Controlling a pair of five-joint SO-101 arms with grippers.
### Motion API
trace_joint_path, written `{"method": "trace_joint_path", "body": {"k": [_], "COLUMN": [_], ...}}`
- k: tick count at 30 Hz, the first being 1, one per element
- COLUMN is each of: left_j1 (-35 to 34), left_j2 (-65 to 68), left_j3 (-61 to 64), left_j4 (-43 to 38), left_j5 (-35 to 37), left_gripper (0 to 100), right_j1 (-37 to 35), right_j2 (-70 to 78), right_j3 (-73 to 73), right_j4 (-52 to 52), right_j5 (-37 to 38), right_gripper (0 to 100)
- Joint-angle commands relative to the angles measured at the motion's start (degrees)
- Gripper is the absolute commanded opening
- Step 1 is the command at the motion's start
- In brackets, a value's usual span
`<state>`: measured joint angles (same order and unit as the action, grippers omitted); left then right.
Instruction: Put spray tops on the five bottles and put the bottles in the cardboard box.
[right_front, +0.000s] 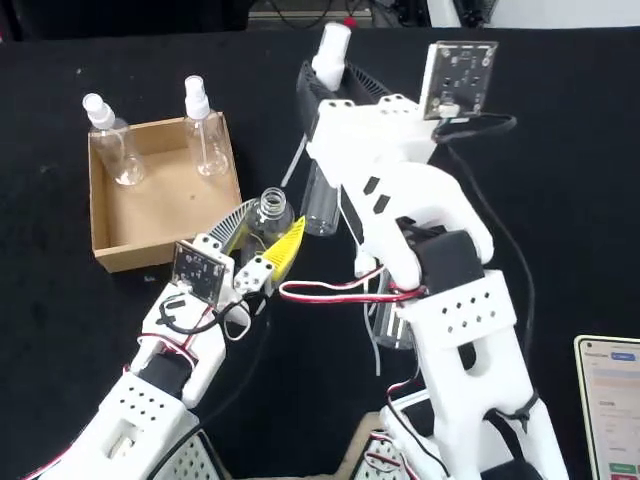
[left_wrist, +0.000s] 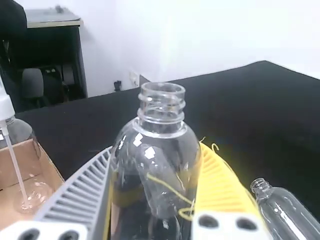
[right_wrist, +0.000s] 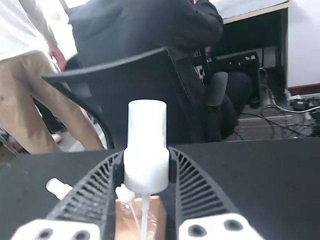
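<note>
Left hand (right_front: 268, 235) clamps an uncapped bottle (right_front: 270, 208), its base hidden.

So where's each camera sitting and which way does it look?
High view: above the table, looking down on the cardboard box, left arm and right arm.
Left wrist view: on the left wrist, looking along the left gripper, shut on an open bottle, toward a wall.
Right wrist view: on the right wrist, looking along the right gripper, shut on a spray top, toward a chair.
Shared: high and left wrist views both show that bottle.
</note>
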<state>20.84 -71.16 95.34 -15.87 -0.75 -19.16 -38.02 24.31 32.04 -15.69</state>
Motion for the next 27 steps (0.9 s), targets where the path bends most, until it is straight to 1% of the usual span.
{"method": "trace_joint_path", "body": {"k": [1,11,13,17,27], "left_j1": [0.5,0.5,0.5,0.5,0.5], "left_j2": [-0.9,-0.8,-0.8,-0.8,-0.8], "left_j3": [1.1,1.2,1.2,1.2,1.2], "left_j4": [-1.6,-1.6,-1.6,-1.6,-1.6], "left_j5": [0.5,0.7,0.7,0.7,0.7], "left_gripper": [9,9,9,9,9], "right_j1": [-1.1,-1.6,-3.6,-5.5,-5.6], "right_j2": [-1.8,-4.8,-5.8,-7.1,-7.3], "right_j3": [0.0,-5.5,-4.5,-0.6,3.2], "right_j4": [-1.9,-1.9,-0.8,-0.2,-0.3], "right_j5": [2.5,2.2,2.5,2.5,2.6], "right_gripper": [1.8,1.8,1.8,1.8,1.8]}}
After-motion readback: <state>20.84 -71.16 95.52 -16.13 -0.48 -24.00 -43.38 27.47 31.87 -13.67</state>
